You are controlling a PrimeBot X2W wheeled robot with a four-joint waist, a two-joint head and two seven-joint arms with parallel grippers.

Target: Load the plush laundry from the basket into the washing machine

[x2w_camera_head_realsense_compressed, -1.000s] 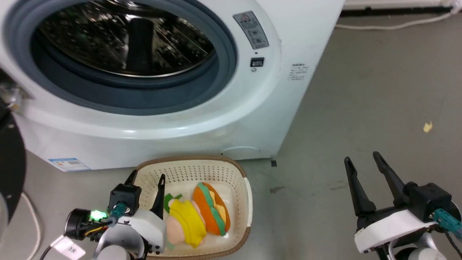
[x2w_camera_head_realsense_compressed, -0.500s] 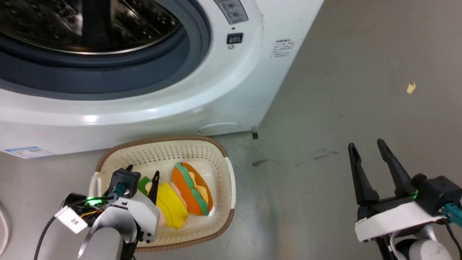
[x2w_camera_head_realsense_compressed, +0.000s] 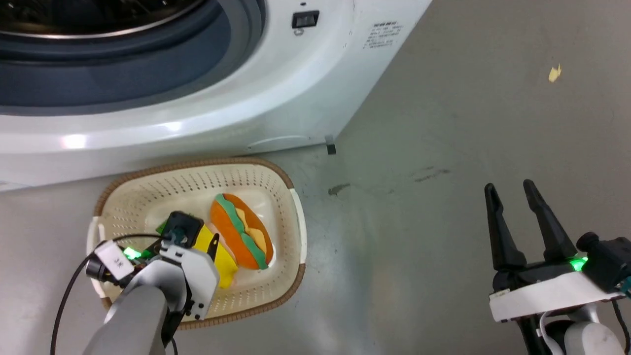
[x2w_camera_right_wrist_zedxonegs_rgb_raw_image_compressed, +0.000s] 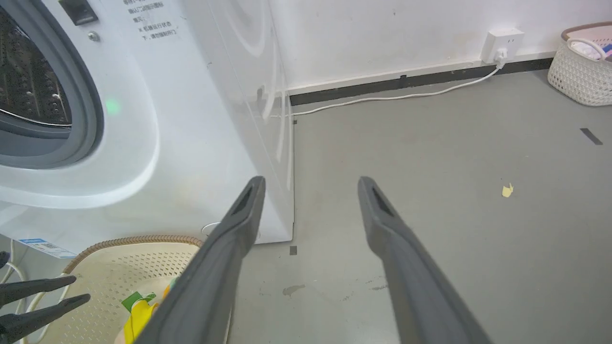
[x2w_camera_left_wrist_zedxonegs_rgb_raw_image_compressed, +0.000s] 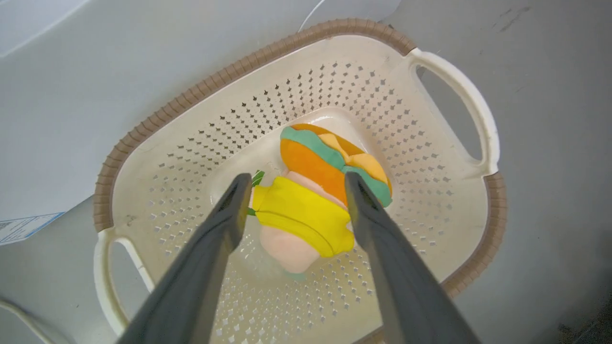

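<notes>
Head downward, left wrist nearer — basket [x2w_camera_head_realsense_compressed: 143, 197] shared

washing machine [x2w_camera_head_realsense_compressed: 197, 113]: drum [x2w_camera_head_realsense_compressed: 98, 12] cut by top edge
yellow plush [x2w_camera_head_realsense_compressed: 225, 259]: half behind left claw [x2w_camera_head_realsense_compressed: 197, 232]
side label [x2w_camera_head_realsense_compressed: 380, 35]: print unreadable

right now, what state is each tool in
Left tool: open, above the yellow plush in the basket, not gripping it.
Right tool: open, empty, above the floor.
</notes>
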